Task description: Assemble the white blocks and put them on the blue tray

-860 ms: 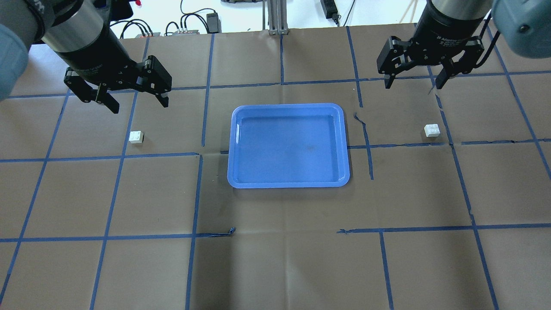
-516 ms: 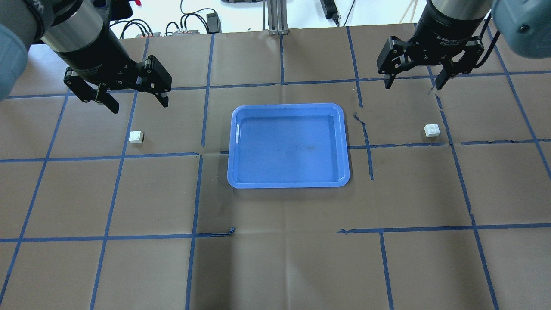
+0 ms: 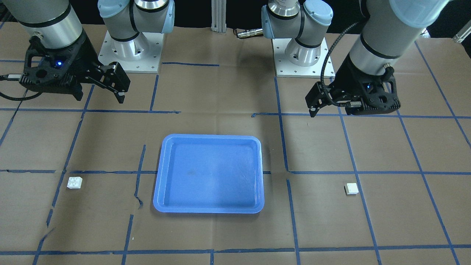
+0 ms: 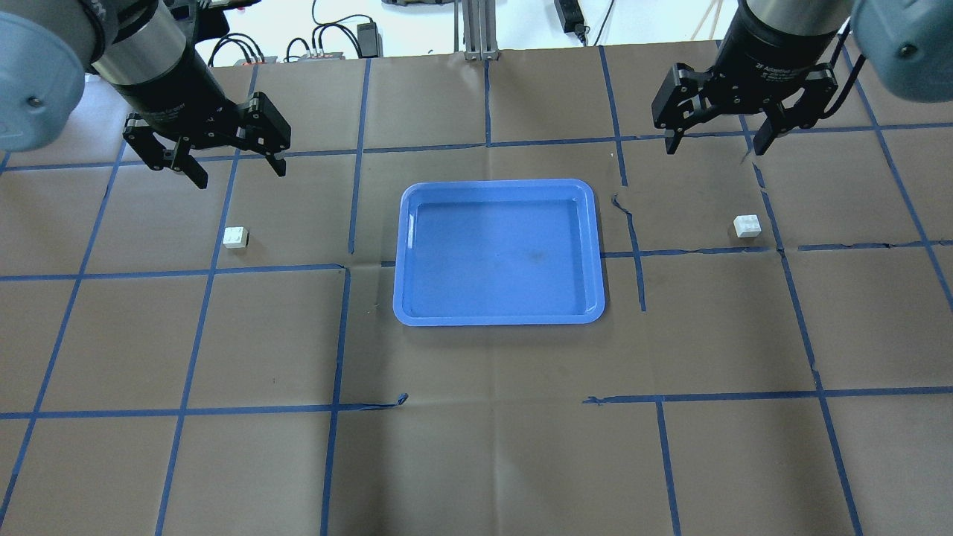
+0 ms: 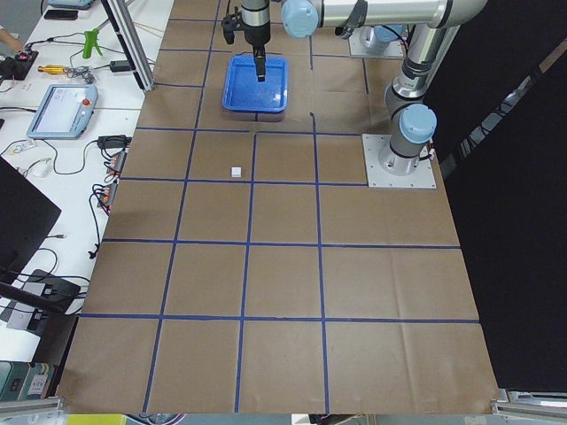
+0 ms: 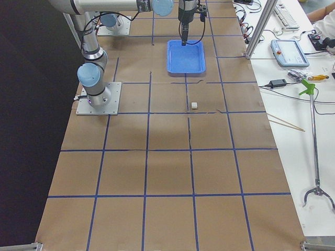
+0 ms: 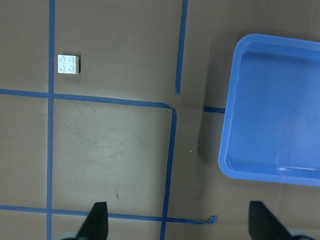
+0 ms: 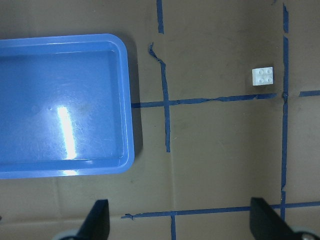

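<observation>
Blue tray between two white blocks

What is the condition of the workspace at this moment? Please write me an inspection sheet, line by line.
Surface: table covered in brown paper, with a blue tape grid; some strips are torn or lifted.
Job's things: blue tray has nothing in it. Left white block and right white block lie on the paper on opposite sides of the tray, not joined.
Clutter: nothing seen.
End effectors: left end effector and right end effector are open, hold nothing, and hang above the table, away from the blocks.
Cables: cables lie beyond the far edge; one black cable loops beside the left end effector.
Surroundings: teach pendant on a white bench.
</observation>
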